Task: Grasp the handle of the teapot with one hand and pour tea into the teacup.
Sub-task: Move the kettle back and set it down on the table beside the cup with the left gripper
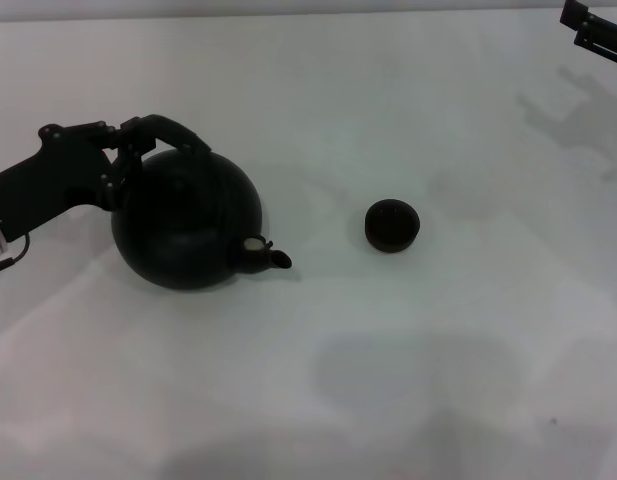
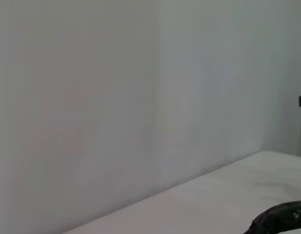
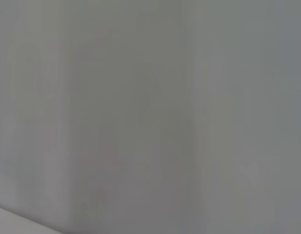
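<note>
Looking down from the head camera, the white table (image 1: 388,380) carries two task objects. The teapot (image 1: 188,225), a round matte black pot, sits at the left of the surface with its short spout (image 1: 273,257) directed toward the teacup (image 1: 391,224), which stands apart from it to the right. The teacup's interior appears uniformly dark, so any contents cannot be determined; the teapot's interior is hidden. The left gripper (image 1: 128,150) reaches in from the left edge and meets the handle (image 1: 173,133) at its left end, above the pot's upper left shoulder. Black fingers against a black handle make the contact hard to resolve: the fingers appear to sit around the band, but whether they are clamped on it cannot be told. The left arm is cut off at the frame's left edge. The right gripper (image 1: 598,30) is visible only as a dark fragment at the upper right corner, well apart from both objects; its finger state cannot be told.

Left wrist view: mostly a pale wall, with a strip of table (image 2: 228,195) at the lower right. A curved dark piece (image 2: 282,217), probably part of the handle, enters at the lower right corner and is cut off by the frame.

Right wrist view: a plain grey wall with a sliver of pale surface at one corner; no task object appears.
</note>
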`<state>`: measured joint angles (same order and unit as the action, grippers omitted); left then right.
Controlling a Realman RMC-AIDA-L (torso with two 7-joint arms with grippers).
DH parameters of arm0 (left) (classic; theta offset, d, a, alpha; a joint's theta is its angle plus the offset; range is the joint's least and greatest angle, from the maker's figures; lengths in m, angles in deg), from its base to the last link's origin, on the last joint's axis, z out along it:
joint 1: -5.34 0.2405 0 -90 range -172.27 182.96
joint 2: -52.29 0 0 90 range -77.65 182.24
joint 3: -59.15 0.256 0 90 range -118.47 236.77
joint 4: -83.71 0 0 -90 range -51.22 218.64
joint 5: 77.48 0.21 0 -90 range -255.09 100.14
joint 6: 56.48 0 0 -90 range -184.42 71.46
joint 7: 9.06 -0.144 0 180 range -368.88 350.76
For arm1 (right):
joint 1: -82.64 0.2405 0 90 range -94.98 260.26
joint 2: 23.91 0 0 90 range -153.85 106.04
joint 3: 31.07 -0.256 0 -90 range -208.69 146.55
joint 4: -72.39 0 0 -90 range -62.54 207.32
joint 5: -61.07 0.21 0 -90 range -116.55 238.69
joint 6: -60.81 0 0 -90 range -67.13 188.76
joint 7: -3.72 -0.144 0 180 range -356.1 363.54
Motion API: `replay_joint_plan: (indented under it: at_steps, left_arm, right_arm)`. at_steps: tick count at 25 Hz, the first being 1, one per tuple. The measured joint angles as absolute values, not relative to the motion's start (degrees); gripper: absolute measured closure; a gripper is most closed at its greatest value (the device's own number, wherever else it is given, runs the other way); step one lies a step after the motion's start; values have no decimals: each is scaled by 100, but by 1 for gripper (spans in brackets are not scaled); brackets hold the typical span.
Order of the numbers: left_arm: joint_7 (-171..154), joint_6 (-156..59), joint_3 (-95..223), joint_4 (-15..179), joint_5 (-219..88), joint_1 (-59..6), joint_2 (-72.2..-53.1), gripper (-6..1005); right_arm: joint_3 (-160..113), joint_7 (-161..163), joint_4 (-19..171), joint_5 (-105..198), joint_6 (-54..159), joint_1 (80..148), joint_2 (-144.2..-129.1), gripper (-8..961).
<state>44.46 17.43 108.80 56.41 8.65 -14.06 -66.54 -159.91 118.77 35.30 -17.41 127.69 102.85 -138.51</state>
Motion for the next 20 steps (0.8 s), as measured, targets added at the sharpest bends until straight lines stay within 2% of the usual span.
replay_joint_plan:
  at_steps: [20]
  left_arm:
    - [4450, 1395, 10917, 5674, 889, -1429, -6654, 886]
  right_arm:
    - [-15991, 11854, 3531, -1741, 12755, 10298, -13851, 109]
